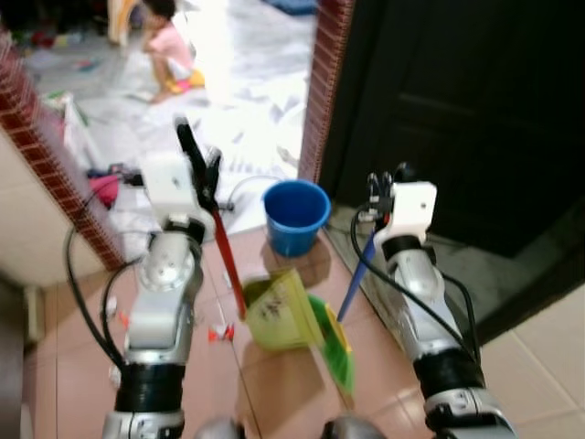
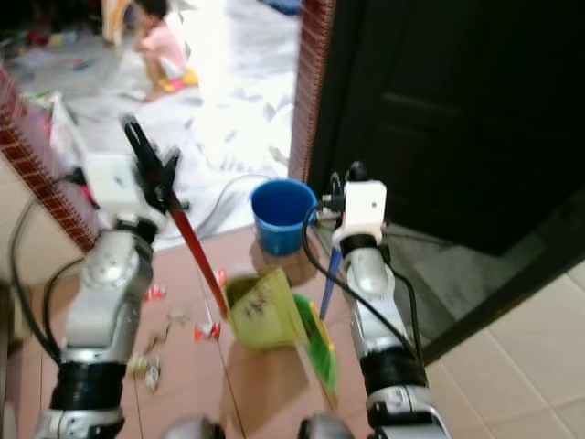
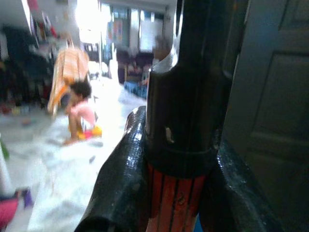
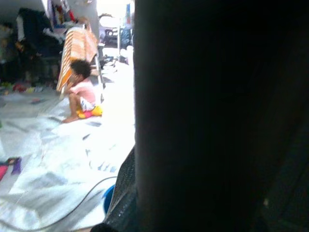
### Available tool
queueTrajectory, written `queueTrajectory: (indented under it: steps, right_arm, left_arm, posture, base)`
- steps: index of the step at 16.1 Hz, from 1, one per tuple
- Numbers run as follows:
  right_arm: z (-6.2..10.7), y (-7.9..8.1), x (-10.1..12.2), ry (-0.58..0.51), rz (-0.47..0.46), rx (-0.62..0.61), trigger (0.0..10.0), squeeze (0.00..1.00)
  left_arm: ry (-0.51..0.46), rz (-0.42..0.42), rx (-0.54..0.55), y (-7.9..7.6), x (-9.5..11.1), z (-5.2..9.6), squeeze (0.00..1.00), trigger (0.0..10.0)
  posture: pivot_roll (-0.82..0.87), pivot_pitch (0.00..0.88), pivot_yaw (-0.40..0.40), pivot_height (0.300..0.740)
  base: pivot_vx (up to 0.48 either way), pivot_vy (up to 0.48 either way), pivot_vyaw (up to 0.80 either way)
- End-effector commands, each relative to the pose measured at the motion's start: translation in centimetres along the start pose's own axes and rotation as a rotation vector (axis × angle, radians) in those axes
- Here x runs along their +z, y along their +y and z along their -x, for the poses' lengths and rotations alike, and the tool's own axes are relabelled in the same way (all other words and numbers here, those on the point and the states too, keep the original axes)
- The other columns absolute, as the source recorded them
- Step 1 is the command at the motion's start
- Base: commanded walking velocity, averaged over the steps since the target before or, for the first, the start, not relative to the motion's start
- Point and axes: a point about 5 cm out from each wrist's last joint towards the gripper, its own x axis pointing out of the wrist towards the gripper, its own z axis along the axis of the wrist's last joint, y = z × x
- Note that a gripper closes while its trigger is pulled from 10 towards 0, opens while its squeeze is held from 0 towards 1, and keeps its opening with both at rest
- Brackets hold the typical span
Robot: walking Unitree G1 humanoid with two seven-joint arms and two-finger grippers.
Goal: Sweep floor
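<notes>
The left gripper (image 1: 203,174) pinches the red dustpan handle (image 1: 228,259); the right gripper (image 1: 382,190) has its fingers clamped on the blue broom (image 1: 352,288). Scraps (image 2: 208,331) lie left of the yellow-green dustpan (image 2: 265,313). Best keep its lip flat on the floor (image 1: 292,384) and sweep short strokes toward it.

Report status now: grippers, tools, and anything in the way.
Left gripper shut on red dustpan handle; yellow-green dustpan tilted over floor. Right gripper shut on blue broom handle, green bristles down. Blue bucket ahead; person seated beyond.
</notes>
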Motion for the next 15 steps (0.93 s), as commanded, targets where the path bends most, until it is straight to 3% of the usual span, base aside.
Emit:
queueTrajectory:
  steps: [1,2,5,8,12,15]
  right_arm:
    - [-0.2,-1.0,0.5,-0.024,0.044,-0.018,10.0,0.00]
    - [-0.2,-1.0,0.5,-0.023,0.044,-0.017,10.0,0.00]
    - [-0.3,-0.9,0.4,-0.015,0.041,-0.001,10.0,0.00]
    - [-0.4,-0.7,0.3,-0.012,0.039,0.014,10.0,0.00]
    - [-0.2,-0.4,0.0,-0.001,0.038,0.037,10.0,0.00]
    - [0.1,-0.4,-0.3,0.010,0.037,0.047,10.0,0.00]
  left_arm:
    - [-0.084,0.072,-0.026,-1.1,2.2,-0.6,0.00,10.0]
    - [-0.093,0.080,-0.023,-1.1,2.5,-0.7,0.00,10.0]
    - [-0.186,0.153,0.008,-0.7,6.1,-2.0,0.00,10.0]
    - [-0.243,0.162,0.039,0.2,8.1,-2.8,0.00,10.0]
    - [-0.283,0.106,0.102,1.9,9.0,-3.6,0.00,10.0]
    - [-0.319,0.071,0.129,2.2,9.9,-4.1,0.00,10.0]
  posture:
    - [0.01,0.000,-0.014,0.740]
    - [0.01,0.000,-0.015,0.740]
    - [0.01,0.000,-0.020,0.740]
    - [0.01,0.000,-0.022,0.740]
    - [0.01,0.000,-0.022,0.740]
    - [0.02,0.000,-0.024,0.740]
  base:
    - [0.480,0.000,0.00]
    - [0.480,0.000,0.00]
    - [0.480,0.000,0.00]
    - [0.480,0.000,0.00]
    - [0.480,0.000,0.00]
    - [0.480,0.000,0.00]
